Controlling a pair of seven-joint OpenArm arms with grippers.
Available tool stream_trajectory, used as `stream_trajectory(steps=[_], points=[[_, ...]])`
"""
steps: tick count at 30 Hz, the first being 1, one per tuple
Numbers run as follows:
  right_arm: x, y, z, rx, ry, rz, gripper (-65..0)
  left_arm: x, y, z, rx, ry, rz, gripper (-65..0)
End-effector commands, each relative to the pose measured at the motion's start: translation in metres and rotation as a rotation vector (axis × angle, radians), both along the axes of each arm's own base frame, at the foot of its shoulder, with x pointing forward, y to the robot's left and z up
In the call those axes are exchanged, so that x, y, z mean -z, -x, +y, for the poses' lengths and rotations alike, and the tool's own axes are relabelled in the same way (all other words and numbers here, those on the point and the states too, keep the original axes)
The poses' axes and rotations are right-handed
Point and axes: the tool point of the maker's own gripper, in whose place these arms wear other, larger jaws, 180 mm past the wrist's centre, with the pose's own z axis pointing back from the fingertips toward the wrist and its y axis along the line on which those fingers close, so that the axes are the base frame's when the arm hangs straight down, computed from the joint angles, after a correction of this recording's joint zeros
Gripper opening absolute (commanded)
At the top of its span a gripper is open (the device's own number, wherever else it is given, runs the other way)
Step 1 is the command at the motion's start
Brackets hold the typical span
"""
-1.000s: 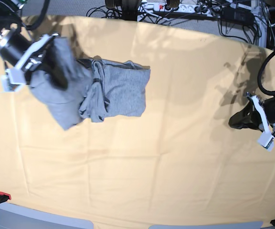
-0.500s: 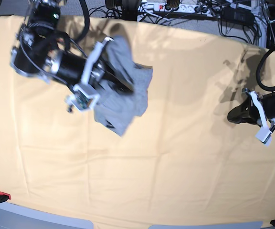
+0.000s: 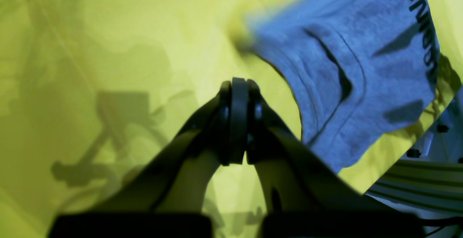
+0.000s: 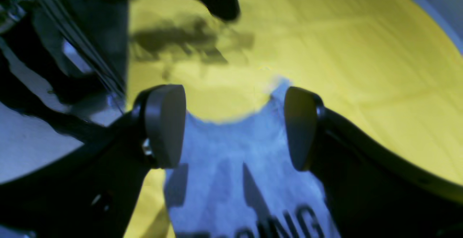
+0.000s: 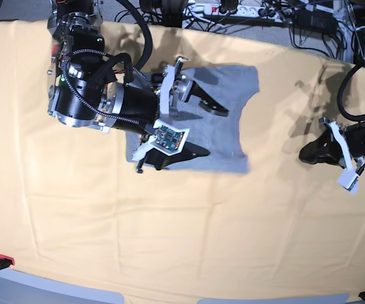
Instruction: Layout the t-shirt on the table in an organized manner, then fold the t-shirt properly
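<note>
Base view: the t-shirt lies partly spread on the worktop, the right gripper over it with jaws wide and empty, the left gripper well apart, jaws closed. Flattening and folding appear undone.

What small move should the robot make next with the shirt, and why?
Probably draw the right gripper back off the t-shirt. Its jaws stand open above the cloth and hold nothing, and the shirt lies largely spread on the table, not bunched. The left gripper is shut, off to the side.
</note>
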Motion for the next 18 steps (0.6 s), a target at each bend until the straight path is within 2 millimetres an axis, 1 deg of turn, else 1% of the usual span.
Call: stream_trajectory(steps=[1, 3, 4, 5, 6, 7, 8, 10, 13, 16, 18], points=[[-0.013, -0.003, -0.003, -0.002, -0.029, -0.042, -21.4, -0.016, -0.006, 0.003, 0.001, 0.003, -0.049, -65.0], [-0.011, -0.008, -0.012, 0.025, -0.016, -0.045, -22.9, -0.016, -0.006, 0.003, 0.002, 0.002, -0.047, -65.0], [-0.011, -0.011, -0.016, 0.041, -0.011, -0.046, -27.5, -0.017, -0.005, 0.002, 0.005, 0.010, -0.046, -65.0], [-0.010, -0.015, -0.021, 0.060, -0.005, -0.049, -35.9, -0.018, -0.004, -0.001, 0.016, 0.026, -0.044, -65.0], [-0.009, -0.020, -0.027, 0.090, 0.011, -0.055, -47.1, -0.020, -0.001, -0.005, 0.034, 0.049, -0.037, -65.0], [-0.007, -0.025, -0.033, 0.121, 0.030, -0.062, -59.7, -0.023, 0.003, -0.010, 0.062, 0.076, -0.032, -65.0], [-0.004, -0.030, -0.038, 0.151, 0.045, -0.069, -65.0, -0.029, 0.005, -0.017, 0.094, 0.110, -0.050, -65.0], [0.000, -0.044, -0.044, 0.203, 0.040, -0.085, -65.0, -0.036, 0.008, -0.025, 0.138, 0.149, -0.076, -65.0], [0.016, -0.071, -0.049, 0.255, 0.035, -0.070, -65.0, -0.033, 0.012, -0.034, 0.178, 0.141, -0.072, -65.0], [0.033, -0.100, -0.055, 0.276, 0.061, -0.019, -65.0, -0.032, 0.023, -0.057, 0.262, 0.142, -0.064, -65.0], [0.034, -0.121, -0.060, 0.297, 0.089, -0.018, -65.0, -0.031, 0.034, -0.076, 0.336, 0.127, -0.060, -65.0]])
